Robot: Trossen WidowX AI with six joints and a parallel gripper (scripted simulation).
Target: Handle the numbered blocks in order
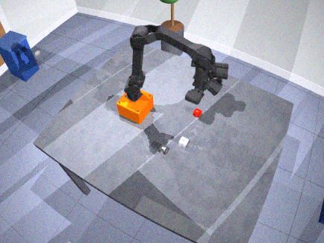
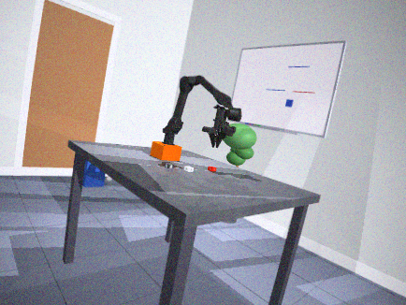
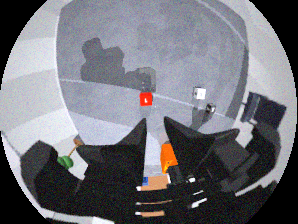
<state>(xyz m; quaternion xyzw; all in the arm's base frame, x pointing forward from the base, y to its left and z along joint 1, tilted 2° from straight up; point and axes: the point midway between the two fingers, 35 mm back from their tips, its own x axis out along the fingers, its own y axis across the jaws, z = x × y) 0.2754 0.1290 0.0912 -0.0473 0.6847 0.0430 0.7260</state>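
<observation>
A red block (image 1: pixel 197 112) (image 2: pixel 211 169) (image 3: pixel 146 99) lies on the table, with a small white mark that looks like a 1 in the wrist view. A white block (image 1: pixel 184 141) (image 2: pixel 188 168) (image 3: pixel 199 93) lies nearer the table's middle; its digit is too small to read. A dark grey block (image 1: pixel 163 149) (image 2: pixel 168 165) (image 3: pixel 210 108) lies beside it, its digit also unreadable. My gripper (image 2: pixel 215 146) (image 3: pixel 155 120) is partly open and empty, raised well above the table near the red block. A gap shows between its fingertips, and it touches no block.
The orange arm base (image 1: pixel 135 107) (image 2: pixel 166 152) stands on the grey table (image 1: pixel 239 164) (image 2: pixel 262 192). A potted plant (image 1: pixel 172 35) (image 2: pixel 240 137) stands beyond the table. A blue object (image 1: pixel 19 56) (image 2: pixel 94 175) stands on the floor. Shadows of the arm fall near the blocks.
</observation>
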